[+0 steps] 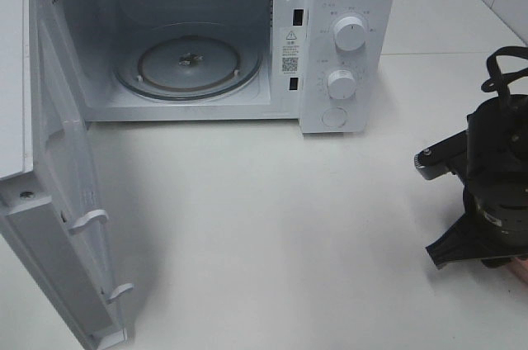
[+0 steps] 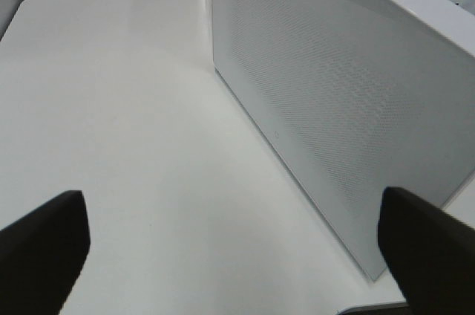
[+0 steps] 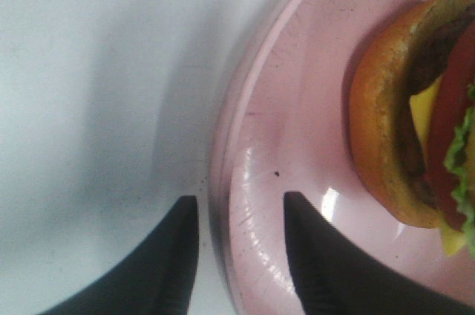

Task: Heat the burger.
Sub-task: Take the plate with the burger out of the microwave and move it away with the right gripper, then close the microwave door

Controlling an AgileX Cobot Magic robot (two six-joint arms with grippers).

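Exterior high view: showing white microwave (image 1: 330,44) standing at rear of white table (image 1: 264,226), door (image 1: 49,193) swinging fully open toward left, glass turntable (image 1: 188,65) lying bare inside cavity.
Right wrist view: showing pink plate (image 3: 297,107) resting on table, rim passing between two dark fingertips (image 3: 178,255).
Burger (image 3: 423,114): lying tipped on its side on pink plate, bun, patty, cheese, tomato and lettuce showing; sitting at right edge of workspace, well apart from microwave; hidden beneath arm in exterior high view.
Right gripper (image 3: 239,252): straddling plate rim, one finger outside, one over plate floor; jaws parted with visible gaps to rim, not clamping; whether opening or closing, cannot tell.
Left gripper (image 2: 234,244): spread wide, gripping nothing, hovering over bare table just beside outer face of open door.
Step in hand: judging as securing plate by its rim, ahead of carrying burger to oven.
Next move calling for: closing firmly on rim, lifting level to keep tipped burger from rolling, travelling across table, setting plate onto turntable, then shutting door.
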